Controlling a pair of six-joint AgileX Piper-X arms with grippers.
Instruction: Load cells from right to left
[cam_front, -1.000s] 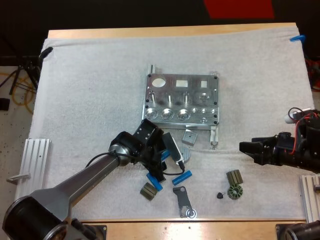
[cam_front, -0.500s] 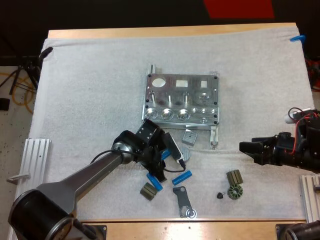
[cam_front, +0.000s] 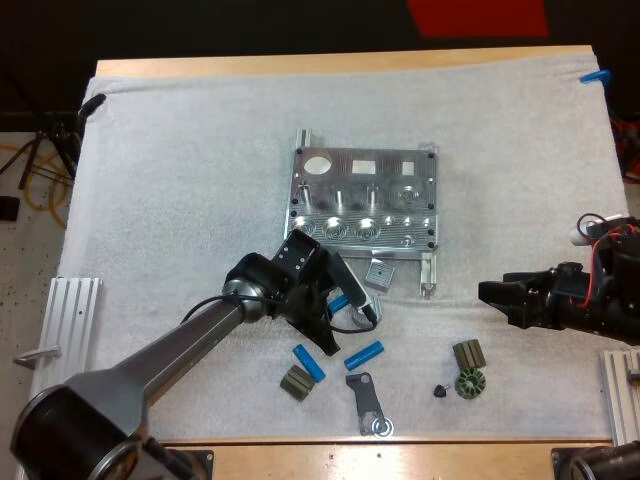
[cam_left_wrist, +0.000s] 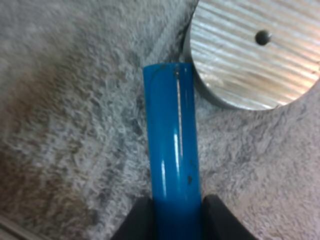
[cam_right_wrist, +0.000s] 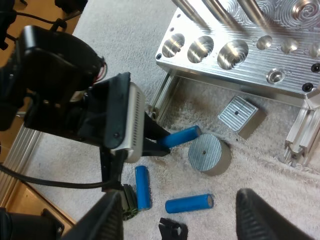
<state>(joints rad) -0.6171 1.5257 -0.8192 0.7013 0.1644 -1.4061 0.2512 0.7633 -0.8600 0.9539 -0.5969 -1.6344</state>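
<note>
Nearest on the white towelling mat that covers the desk lie two loose blue cells, smooth and glossy, among small dark parts. Just beyond them the left pincer is clamped on one end of a third blue cell, its black fingers pressing the cell from both sides. The held cell's long axis runs away from the pincer towards a round ribbed metal disc, and its free end sits just beside the disc's rim. A small square ribbed block lies a little farther on. Farthest is the machined metal fixture, with three round sockets along its near edge, all looking empty. The fixture lies ahead of the left pincer, so the cell probably has to be raised upright to enter a socket. The right pincer waits well off to the right, fingers wide apart, holding nothing; the left arm is much nearer the fixture.
</note>
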